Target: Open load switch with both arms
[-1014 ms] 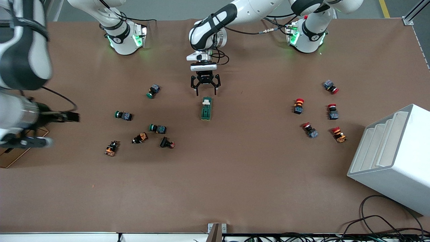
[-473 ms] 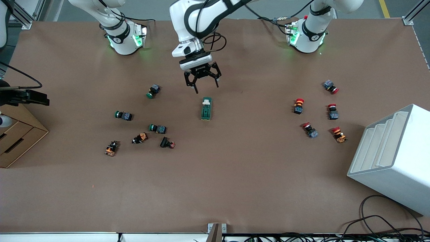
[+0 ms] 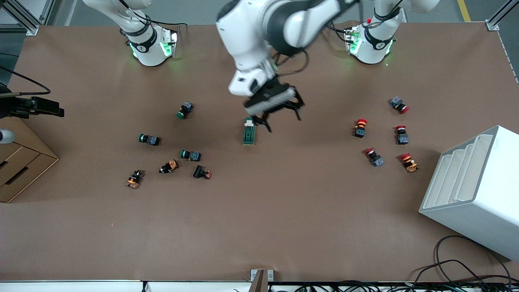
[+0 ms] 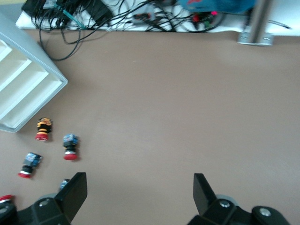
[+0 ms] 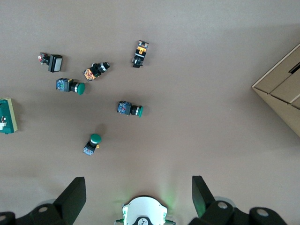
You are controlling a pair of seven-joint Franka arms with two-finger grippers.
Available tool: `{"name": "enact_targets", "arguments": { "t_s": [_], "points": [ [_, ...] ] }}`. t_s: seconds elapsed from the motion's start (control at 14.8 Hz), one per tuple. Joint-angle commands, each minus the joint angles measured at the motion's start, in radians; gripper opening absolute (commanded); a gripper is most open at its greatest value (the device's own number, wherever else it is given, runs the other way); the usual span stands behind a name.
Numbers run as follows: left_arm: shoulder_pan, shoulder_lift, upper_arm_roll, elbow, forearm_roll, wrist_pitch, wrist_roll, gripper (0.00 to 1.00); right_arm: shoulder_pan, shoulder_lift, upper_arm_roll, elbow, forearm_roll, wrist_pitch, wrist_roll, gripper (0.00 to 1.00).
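Observation:
The load switch [image 3: 248, 132], a dark-green block with a white tab at the end toward the arms' bases, lies flat mid-table. It also shows at the edge of the right wrist view [image 5: 7, 116]. My left gripper [image 3: 284, 119] hangs open over the table just beside the switch's tab end, toward the left arm's end, holding nothing. The left wrist view shows only bare table between its fingers [image 4: 77, 187]; the switch is out of that view. My right gripper [image 5: 139, 185] is open and empty, high above the right arm's end of the table; its black tip [image 3: 40, 107] shows at the picture's edge.
Several green-capped and orange push buttons [image 3: 190, 155] lie toward the right arm's end. Several red-capped ones [image 3: 374, 157] lie toward the left arm's end, beside a white slotted rack [image 3: 474, 190]. A cardboard box [image 3: 20, 166] sits at the right arm's end. Cables [image 3: 454, 267] lie near the front edge.
The left arm has swung round; its open gripper moved from over the table just past the switch's tab end to beside it, toward the left arm's end. The right arm pulled back to the table's edge.

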Motion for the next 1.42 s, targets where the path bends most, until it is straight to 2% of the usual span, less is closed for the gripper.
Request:
{"name": "enact_targets", "arguments": {
  "t_s": [0.0, 0.14, 0.34, 0.61, 0.88, 0.95, 1.08, 1.22, 1.35],
  "points": [
    [0.148, -0.044, -0.012, 0.004, -0.126, -0.007, 0.117, 1.0, 0.008, -0.034, 0.01, -0.024, 0.011, -0.005, -0.001, 1.0],
    [0.223, -0.065, -0.012, 0.004, -0.162, -0.008, 0.166, 1.0, 0.036, -0.092, 0.006, -0.106, -0.001, 0.041, -0.004, 1.0],
    [0.318, -0.07, -0.013, 0.01, -0.225, -0.008, 0.226, 1.0, 0.054, -0.23, 0.006, -0.294, -0.023, 0.138, -0.004, 1.0],
    [0.387, -0.107, -0.01, 0.01, -0.266, -0.013, 0.286, 1.0, 0.051, -0.283, 0.006, -0.305, -0.021, 0.114, -0.001, 1.0],
    [0.496, -0.15, -0.002, 0.009, -0.415, -0.014, 0.465, 1.0, 0.031, -0.356, 0.006, -0.309, -0.02, 0.083, -0.005, 1.0],
    [0.495, -0.165, 0.031, 0.009, -0.444, -0.014, 0.503, 1.0, 0.024, -0.378, 0.006, -0.309, -0.02, 0.077, -0.007, 1.0],
    [0.455, -0.231, 0.173, -0.002, -0.542, -0.013, 0.604, 1.0, 0.014, -0.392, 0.007, -0.311, -0.02, 0.063, -0.008, 1.0],
    [0.444, -0.298, 0.279, -0.035, -0.645, -0.02, 0.716, 1.0, 0.016, -0.389, 0.012, -0.322, -0.021, 0.074, -0.01, 1.0],
    [0.437, -0.36, 0.356, -0.075, -0.69, -0.021, 0.859, 1.0, 0.022, -0.39, 0.013, -0.329, -0.021, 0.081, -0.01, 1.0]
  ]
}}
